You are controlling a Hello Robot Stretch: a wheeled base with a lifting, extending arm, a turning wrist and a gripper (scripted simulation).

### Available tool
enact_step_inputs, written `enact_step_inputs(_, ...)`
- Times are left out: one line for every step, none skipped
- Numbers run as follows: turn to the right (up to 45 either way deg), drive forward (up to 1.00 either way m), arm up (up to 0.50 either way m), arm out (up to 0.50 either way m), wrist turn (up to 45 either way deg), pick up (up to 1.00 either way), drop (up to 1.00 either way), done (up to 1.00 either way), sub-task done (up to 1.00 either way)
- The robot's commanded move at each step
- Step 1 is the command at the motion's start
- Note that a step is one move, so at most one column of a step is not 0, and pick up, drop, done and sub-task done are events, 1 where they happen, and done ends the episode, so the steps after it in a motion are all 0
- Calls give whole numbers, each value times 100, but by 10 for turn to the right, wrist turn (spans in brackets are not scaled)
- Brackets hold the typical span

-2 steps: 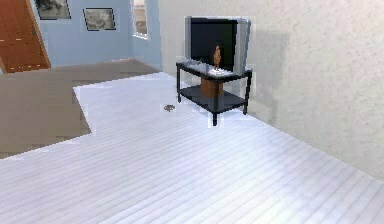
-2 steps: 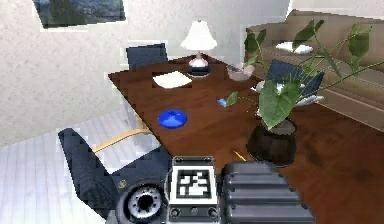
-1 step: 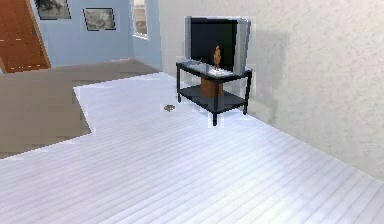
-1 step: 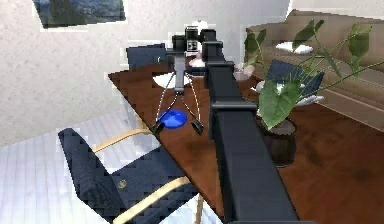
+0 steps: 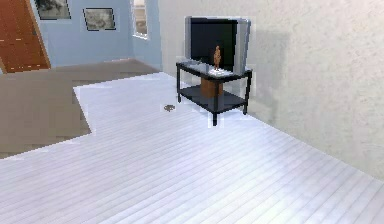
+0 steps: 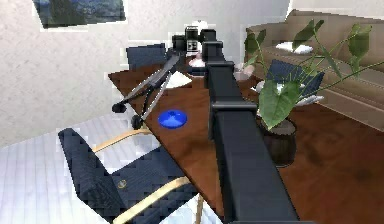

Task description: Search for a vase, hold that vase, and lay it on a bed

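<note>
Claw (image 6: 130,110) by table (image 6: 195,150); slender brown object (image 5: 216,57) on television stand (image 5: 195,66).

Arm (image 6: 238,140): dark, near-black bar of square section with flat, plain faces; the upper face carries a dull grey sheen and the side face reads darker. Far end: one small white square (image 6: 204,34) with black marks. Gripper (image 6: 129,111): dark, blocky body just left of the square, same near-black tone as the bar; two thin grey fingers (image 6: 155,80), long and slender, each ending in a small black tip. Finer detail too small to tell
</note>
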Motion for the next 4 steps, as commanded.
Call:
enact_step_inputs(0, 0, 0, 0, 450, 0, 0, 0, 0)
enact_step_inputs(0, 0, 0, 0, 450, 0, 0, 0, 0)
enact_step_inputs(0, 0, 0, 0, 270, 0, 0, 0, 0)
enact_step_inputs(0, 0, -30, 0, 0, 0, 0, 0, 0)
